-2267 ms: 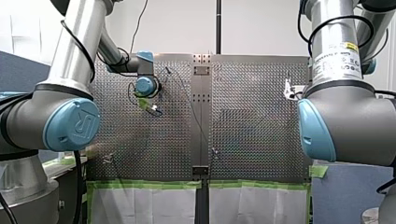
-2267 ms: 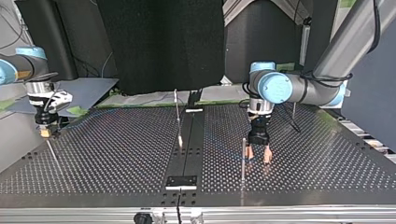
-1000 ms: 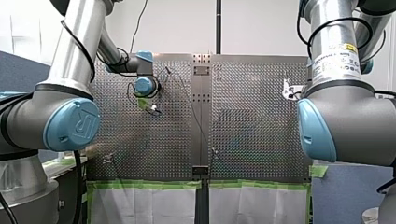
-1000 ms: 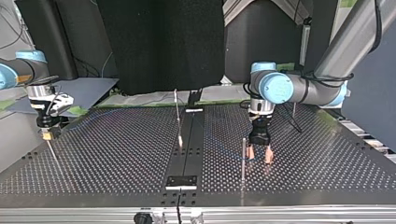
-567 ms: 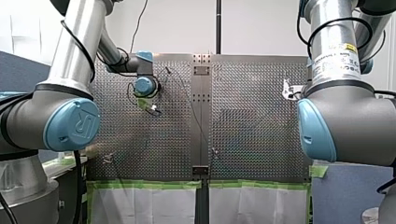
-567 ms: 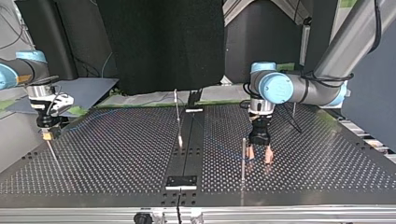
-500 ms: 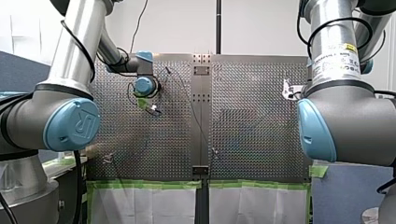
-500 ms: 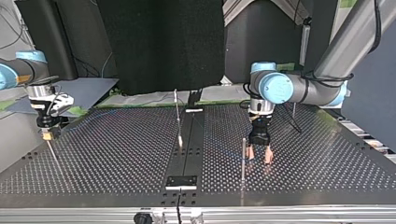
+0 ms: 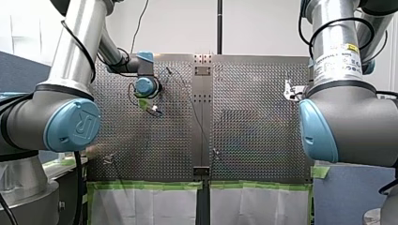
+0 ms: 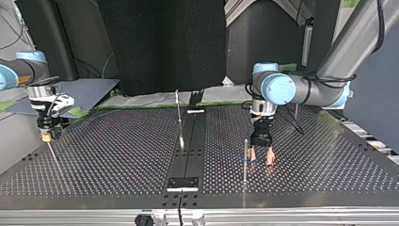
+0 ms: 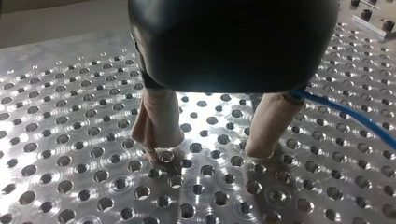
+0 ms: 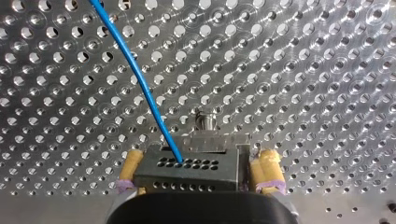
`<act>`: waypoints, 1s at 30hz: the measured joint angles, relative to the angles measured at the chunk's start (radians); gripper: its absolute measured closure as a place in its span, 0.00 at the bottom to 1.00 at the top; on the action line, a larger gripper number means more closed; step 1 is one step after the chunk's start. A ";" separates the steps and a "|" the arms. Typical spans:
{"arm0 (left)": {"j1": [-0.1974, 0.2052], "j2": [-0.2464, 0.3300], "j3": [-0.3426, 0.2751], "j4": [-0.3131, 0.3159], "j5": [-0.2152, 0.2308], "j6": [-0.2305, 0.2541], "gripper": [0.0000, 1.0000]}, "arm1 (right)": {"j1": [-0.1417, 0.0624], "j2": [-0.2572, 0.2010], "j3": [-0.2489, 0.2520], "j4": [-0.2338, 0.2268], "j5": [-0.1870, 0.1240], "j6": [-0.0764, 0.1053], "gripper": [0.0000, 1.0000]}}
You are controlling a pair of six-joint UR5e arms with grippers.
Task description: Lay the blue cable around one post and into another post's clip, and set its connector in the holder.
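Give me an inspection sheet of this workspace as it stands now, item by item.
Surface: perforated metal table with a dark centre strip.
Job's things: blue cable runs out of the black connector; upright post beside the left tool; thinner post near the centre; holder not identifiable.
Clutter: nothing seen.
Tools: right tool shut on the connector, yellow pads either side; left tool open, beige pads, tips down at the table, nothing between them.
Cables: the blue cable passes beside the left tool, low over the table.
Surroundings: green tape along the table edge; black panel behind the table.
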 joint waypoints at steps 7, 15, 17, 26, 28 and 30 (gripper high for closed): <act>0.000 0.000 0.000 0.001 0.001 0.000 0.02 | 0.000 0.000 0.000 -0.007 -0.001 0.005 0.00; 0.000 0.000 0.000 0.002 0.001 0.000 0.02 | -0.006 -0.001 -0.007 0.001 -0.001 0.014 0.00; 0.000 0.000 0.000 0.002 0.001 0.000 0.02 | -0.007 -0.001 -0.008 0.003 0.000 0.017 0.00; 0.000 0.000 0.000 0.002 0.001 0.000 0.02 | -0.005 -0.010 -0.008 0.005 0.003 0.032 0.00; 0.000 0.000 0.000 0.002 0.001 0.000 0.02 | -0.003 -0.010 -0.008 0.005 0.001 0.033 0.00; 0.000 0.000 0.000 0.002 0.002 0.000 0.02 | -0.001 -0.010 -0.009 0.006 0.000 0.035 0.00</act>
